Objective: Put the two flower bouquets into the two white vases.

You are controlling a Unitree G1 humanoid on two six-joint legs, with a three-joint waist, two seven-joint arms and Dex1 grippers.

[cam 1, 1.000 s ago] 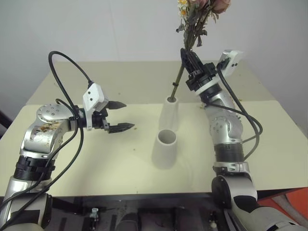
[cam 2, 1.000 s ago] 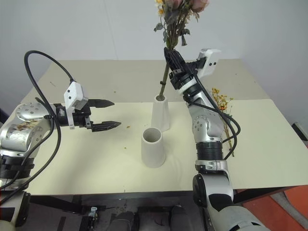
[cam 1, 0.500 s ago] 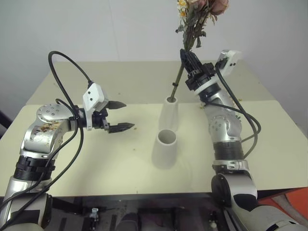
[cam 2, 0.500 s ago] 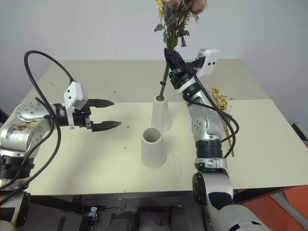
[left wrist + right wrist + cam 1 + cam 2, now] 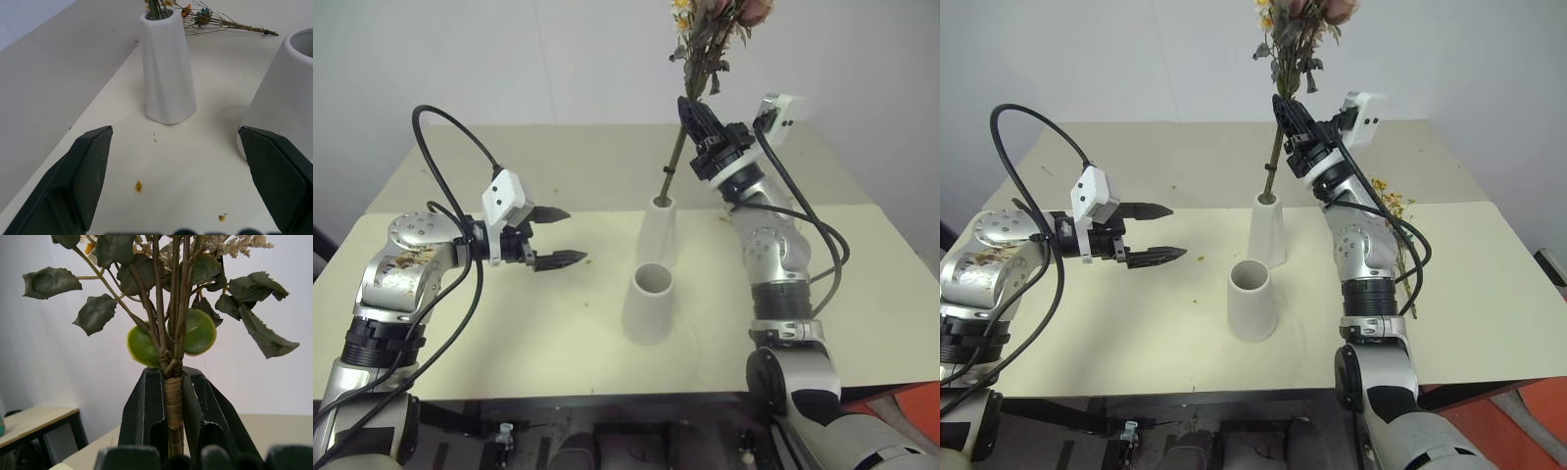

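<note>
My right gripper [image 5: 1285, 106] is clenched on the rose bouquet [image 5: 1291, 44], stems inside the tall vase [image 5: 1267, 231], which may tip if I pull sideways.

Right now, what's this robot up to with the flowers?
It is arranging flowers. Its right hand is shut on the stems of the rose bouquet, whose lower ends sit in the mouth of the tall vase. The shorter vase in front stands empty, the yellow-orange bouquet lies on the table, and the left hand hovers open beside the vases.
</note>
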